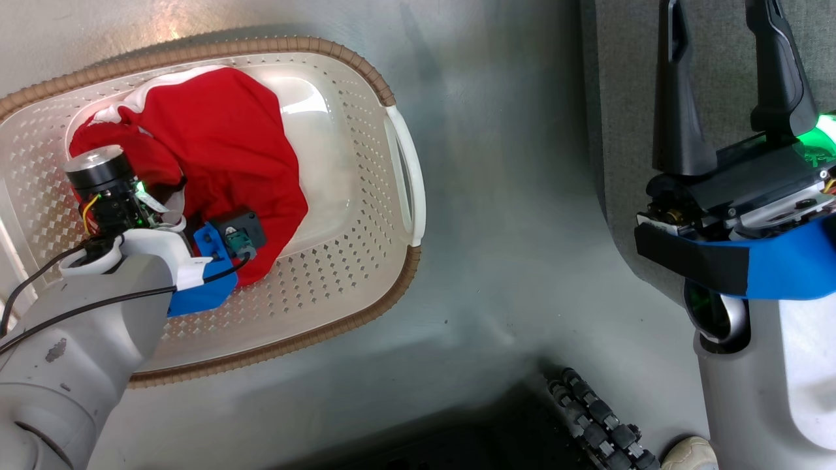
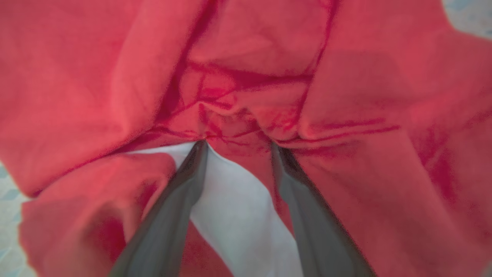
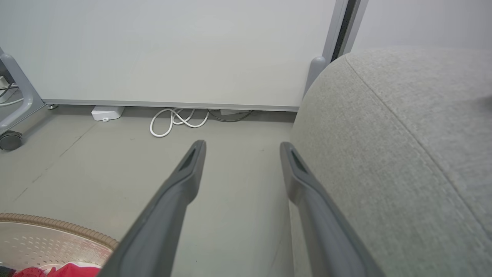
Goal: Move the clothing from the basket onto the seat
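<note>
The clothing [image 1: 228,143], bright red with white trim, lies bunched in the left half of the cream basket [image 1: 366,72] on the floor. My left arm [image 1: 98,307] reaches down into the basket onto the cloth. In the left wrist view my left gripper [image 2: 238,144] stands open, its tips sunk into the red clothing [image 2: 346,96], with a red fold and a white panel between the fingers. My right gripper [image 1: 718,19] is open and empty beside the grey seat [image 1: 620,98]. The right wrist view shows that gripper [image 3: 242,145] over the floor, the seat [image 3: 403,154] on its right, and the basket [image 3: 57,227] at lower left.
Grey floor runs between the basket and the seat. A white cable [image 3: 177,121], a small white box [image 3: 105,112] and a caster wheel [image 3: 9,140] sit along a pale wall panel. My base's roller wheel [image 1: 594,418] and a shoe [image 1: 689,454] are at the bottom.
</note>
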Tool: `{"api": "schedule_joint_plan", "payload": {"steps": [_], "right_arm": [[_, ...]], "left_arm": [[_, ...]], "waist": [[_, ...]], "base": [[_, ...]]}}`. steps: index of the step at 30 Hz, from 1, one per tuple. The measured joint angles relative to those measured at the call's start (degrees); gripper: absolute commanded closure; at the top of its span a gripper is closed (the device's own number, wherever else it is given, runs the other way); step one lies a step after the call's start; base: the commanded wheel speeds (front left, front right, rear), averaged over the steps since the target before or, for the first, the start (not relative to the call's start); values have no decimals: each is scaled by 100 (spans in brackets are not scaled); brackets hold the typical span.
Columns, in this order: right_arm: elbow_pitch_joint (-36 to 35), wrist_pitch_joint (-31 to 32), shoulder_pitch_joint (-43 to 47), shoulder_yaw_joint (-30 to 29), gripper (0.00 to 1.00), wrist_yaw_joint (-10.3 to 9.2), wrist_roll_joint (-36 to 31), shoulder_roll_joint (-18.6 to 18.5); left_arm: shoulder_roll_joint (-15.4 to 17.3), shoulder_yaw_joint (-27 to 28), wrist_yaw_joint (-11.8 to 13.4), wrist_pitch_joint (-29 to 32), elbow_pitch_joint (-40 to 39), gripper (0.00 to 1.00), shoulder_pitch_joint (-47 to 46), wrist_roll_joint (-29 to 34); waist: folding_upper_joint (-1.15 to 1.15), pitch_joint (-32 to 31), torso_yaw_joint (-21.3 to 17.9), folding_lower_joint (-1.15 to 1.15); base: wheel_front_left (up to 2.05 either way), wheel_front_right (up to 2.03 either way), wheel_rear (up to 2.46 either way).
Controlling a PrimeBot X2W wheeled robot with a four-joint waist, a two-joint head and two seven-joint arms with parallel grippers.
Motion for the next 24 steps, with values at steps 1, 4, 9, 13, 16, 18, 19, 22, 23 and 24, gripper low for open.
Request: {"api": "schedule_joint_plan", "payload": {"steps": [1,4,9,13,16,18,19,22,23,24], "right_arm": [[-11,0,0,1,0,0,-7,0],[-32,0,0,-3,0,0,-18,0],[-32,0,-5,-29,0,0,-30,0],[-25,0,-20,-71,0,0,-44,0],[-8,0,-21,-96,0,0,-74,0],[14,0,-24,-107,0,0,-91,1],[26,0,-26,-110,0,0,-99,1],[79,0,-26,-122,0,0,-135,1],[98,0,-26,-137,0,1,-147,1],[131,0,-24,-155,0,0,-155,1]], "left_arm": [[-16,0,0,11,-1,100,-6,-10],[-48,0,0,47,-1,100,-9,-11],[-105,0,0,25,3,100,1,-103],[-212,0,0,-137,4,100,17,-225],[-360,0,0,-281,-59,100,21,-349],[-430,0,0,-391,-109,100,35,-404],[-465,0,0,-434,-127,100,44,-485],[-577,0,0,-580,-207,100,77,-620],[-625,0,0,-626,-237,100,81,-661],[-671,0,0,-695,-277,100,86,-777]], "waist": [[0,2,3,0],[0,-3,12,0],[0,-58,47,0],[0,-158,102,0],[0,-256,169,0],[0,-336,222,0],[0,-382,251,0],[0,-545,340,0],[0,-602,372,0],[0,-662,406,0]], "base": [[0,0,0],[0,0,0],[0,0,0],[0,0,0],[0,0,0],[0,0,0],[0,0,0],[0,0,0],[0,0,0],[0,0,0]]}}
